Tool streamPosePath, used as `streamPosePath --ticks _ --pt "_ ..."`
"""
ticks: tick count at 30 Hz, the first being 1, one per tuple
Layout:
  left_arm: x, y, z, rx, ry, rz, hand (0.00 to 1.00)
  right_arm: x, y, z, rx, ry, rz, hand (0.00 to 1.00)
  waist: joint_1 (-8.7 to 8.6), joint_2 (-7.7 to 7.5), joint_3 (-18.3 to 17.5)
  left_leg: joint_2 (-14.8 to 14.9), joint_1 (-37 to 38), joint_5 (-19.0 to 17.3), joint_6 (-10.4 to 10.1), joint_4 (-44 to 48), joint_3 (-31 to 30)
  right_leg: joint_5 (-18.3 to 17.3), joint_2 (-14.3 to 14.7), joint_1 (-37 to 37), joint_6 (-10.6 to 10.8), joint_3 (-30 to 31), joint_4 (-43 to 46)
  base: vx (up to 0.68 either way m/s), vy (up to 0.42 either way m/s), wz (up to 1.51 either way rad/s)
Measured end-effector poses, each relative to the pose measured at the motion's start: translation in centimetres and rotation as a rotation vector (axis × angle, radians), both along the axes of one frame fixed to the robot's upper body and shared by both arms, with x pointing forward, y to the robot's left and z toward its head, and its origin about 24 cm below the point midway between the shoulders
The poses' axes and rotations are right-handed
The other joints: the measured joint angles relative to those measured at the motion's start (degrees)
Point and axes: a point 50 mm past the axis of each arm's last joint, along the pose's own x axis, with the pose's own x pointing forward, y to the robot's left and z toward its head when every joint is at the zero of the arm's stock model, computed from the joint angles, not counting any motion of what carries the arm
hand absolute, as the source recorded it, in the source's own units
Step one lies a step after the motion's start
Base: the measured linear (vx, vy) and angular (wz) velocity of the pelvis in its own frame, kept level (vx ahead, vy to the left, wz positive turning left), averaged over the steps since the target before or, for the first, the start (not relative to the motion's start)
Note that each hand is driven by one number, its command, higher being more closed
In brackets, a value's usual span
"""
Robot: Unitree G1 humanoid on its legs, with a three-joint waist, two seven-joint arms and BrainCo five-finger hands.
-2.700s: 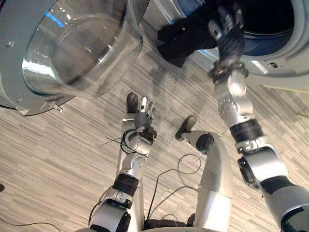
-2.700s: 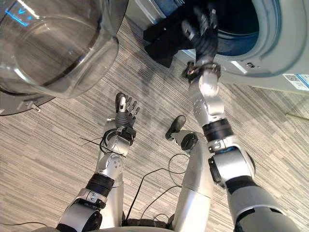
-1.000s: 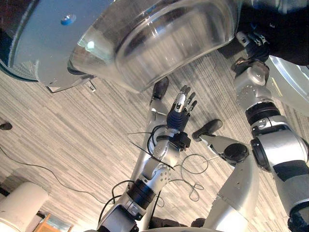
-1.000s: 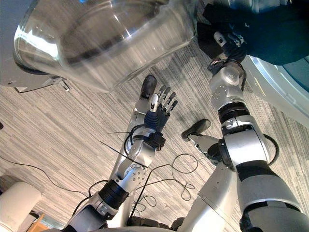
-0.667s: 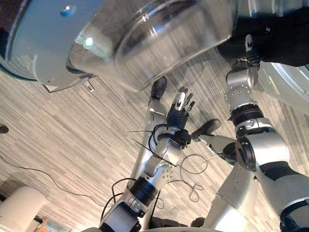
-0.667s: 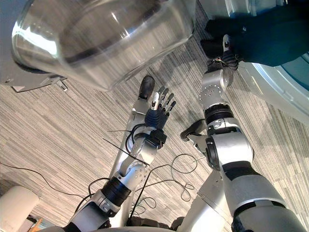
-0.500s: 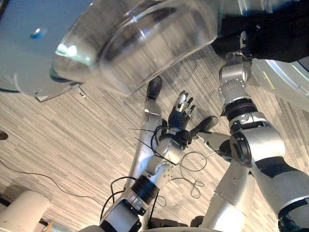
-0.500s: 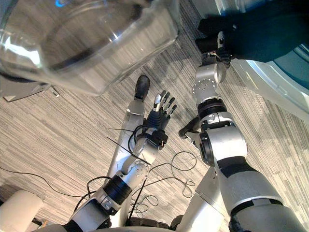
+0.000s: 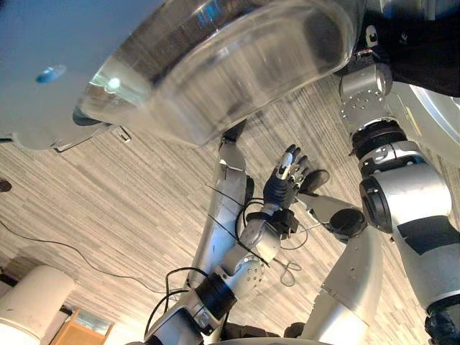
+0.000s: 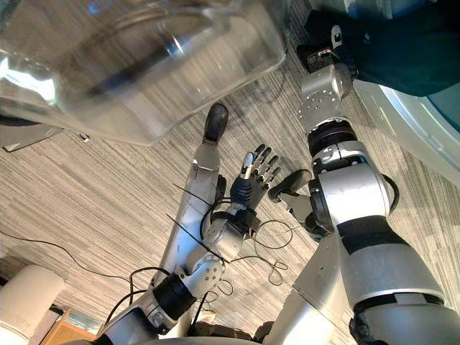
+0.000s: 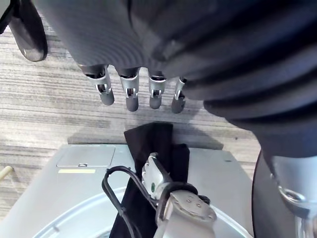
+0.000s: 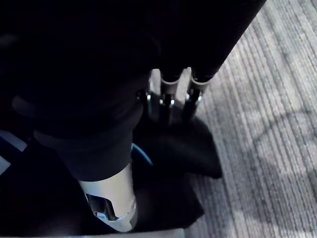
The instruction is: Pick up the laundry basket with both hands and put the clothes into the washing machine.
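Observation:
The washing machine [image 11: 74, 183] stands with its round glass door [image 9: 215, 72] swung wide over the floor. Dark clothes [image 10: 410, 50] lie in its opening, and a fold [image 11: 151, 148] hangs over the rim toward the carpet. My right hand [image 12: 167, 103] is raised to that opening, its straight fingers pressed onto the dark cloth [image 12: 193, 148] and its thumb apart from them. My left hand [image 9: 282, 183] is held low over the floor, open and holding nothing, its fingers [image 11: 129, 94] pointing at the machine.
Grey striped carpet [image 9: 108, 194] covers the floor under both arms. The glass door bulges out close above my left arm. A white rounded object [image 9: 29, 302] and a wooden edge [image 9: 86, 332] sit at the lower left.
The camera has shifted and the door now looms larger. My right hand stays at the dark clothes in the opening. My left hand remains open over the floor.

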Motion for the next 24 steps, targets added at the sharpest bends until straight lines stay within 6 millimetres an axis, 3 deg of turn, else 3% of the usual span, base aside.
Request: streamPosePath --ticks 6,11,24 --pt "-0.6 -0.2 0.6 -0.019 -0.029 -0.024 0.00 -0.1 -0.8 0.7 -0.019 -0.017 -0.004 1.00 0.00 0.04 0.0 0.4 -1.3 -0.1 0.1 1.4 0.4 0.2 -0.1 -2.1 -0.4 1.1 1.8 -0.10 0.005 -0.09" --pt "-0.8 -0.4 0.4 -0.006 -0.030 -0.036 0.00 -0.5 -1.1 2.7 -0.040 -0.067 -0.019 1.00 -0.66 0.17 0.1 0.8 -1.8 -0.1 0.1 1.8 0.9 0.4 0.0 -3.3 -0.6 2.1 2.7 -0.10 0.003 -0.05" --pt "-0.3 0.4 0.5 -0.021 -0.026 0.000 0.00 -0.6 -1.0 3.4 0.012 -0.098 0.015 1.00 -1.52 0.22 0.1 1.1 -1.3 0.4 0.8 2.6 1.9 1.6 -0.1 -3.2 -0.2 3.3 2.5 -0.08 0.020 -0.02"
